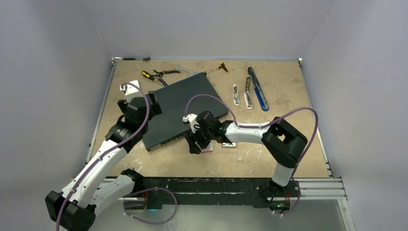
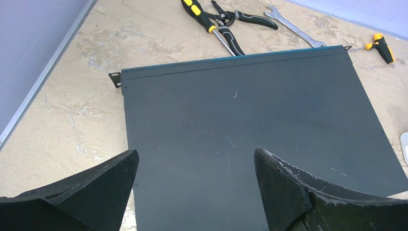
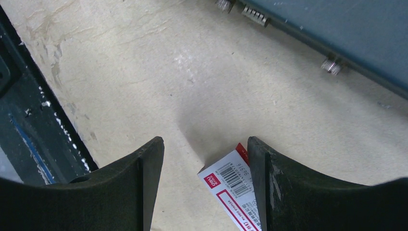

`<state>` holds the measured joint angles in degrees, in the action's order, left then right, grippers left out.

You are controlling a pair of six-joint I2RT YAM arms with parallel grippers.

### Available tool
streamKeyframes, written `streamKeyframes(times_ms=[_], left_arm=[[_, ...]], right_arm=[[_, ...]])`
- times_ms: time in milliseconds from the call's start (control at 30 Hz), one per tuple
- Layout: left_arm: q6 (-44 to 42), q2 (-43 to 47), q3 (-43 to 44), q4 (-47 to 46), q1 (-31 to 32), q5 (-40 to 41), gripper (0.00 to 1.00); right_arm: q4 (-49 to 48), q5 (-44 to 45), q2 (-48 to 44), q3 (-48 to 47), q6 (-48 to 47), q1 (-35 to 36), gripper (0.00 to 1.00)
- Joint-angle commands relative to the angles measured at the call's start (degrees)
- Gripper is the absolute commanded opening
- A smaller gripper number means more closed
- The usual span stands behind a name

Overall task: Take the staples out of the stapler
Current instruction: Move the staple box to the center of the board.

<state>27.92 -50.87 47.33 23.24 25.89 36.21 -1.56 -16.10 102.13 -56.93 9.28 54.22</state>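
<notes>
Got right gripper (image 3: 204, 144) spread apart, box (image 3: 228, 180) poking between its fingers (image 3: 288, 192), might pinch that instead of staples.

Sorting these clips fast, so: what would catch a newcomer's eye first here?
A big dark flat rack-style case fills the middle left of the table, with the left gripper open above it. Nearer the front edge, the right gripper hangs open over a small red-and-white box. Pliers, a wrench and a blue stapler lie along the far edge.
</notes>
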Motion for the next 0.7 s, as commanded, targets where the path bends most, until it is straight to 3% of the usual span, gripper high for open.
streamKeyframes(times_ms=[0, 233, 367, 533, 667], left_arm=[[0.37, 0.06, -0.06, -1.84, -0.31, -0.64, 0.88], [1.29, -0.27, 0.10, -1.61, -0.30, -2.45, 0.88], [1.43, -0.36, 0.28, -1.24, -0.31, -3.05, 0.89], [1.08, -0.57, 0.49, -0.69, -0.31, -2.96, 0.90], [1.16, -0.80, -0.20, -1.03, -0.30, -3.51, 0.90]], right_arm=[[5.32, -1.47, -1.74, 2.35, -0.45, 0.45, 0.68], [5.36, 10.12, -7.27, -0.28, 8.67, 0.13, 0.80], [6.39, 18.63, -11.78, -0.54, 16.97, -2.24, 0.81], [16.52, 33.43, -16.95, 0.72, 31.65, -8.33, 0.81], [23.79, 40.76, -17.61, 1.13, 36.72, -10.37, 0.81]])
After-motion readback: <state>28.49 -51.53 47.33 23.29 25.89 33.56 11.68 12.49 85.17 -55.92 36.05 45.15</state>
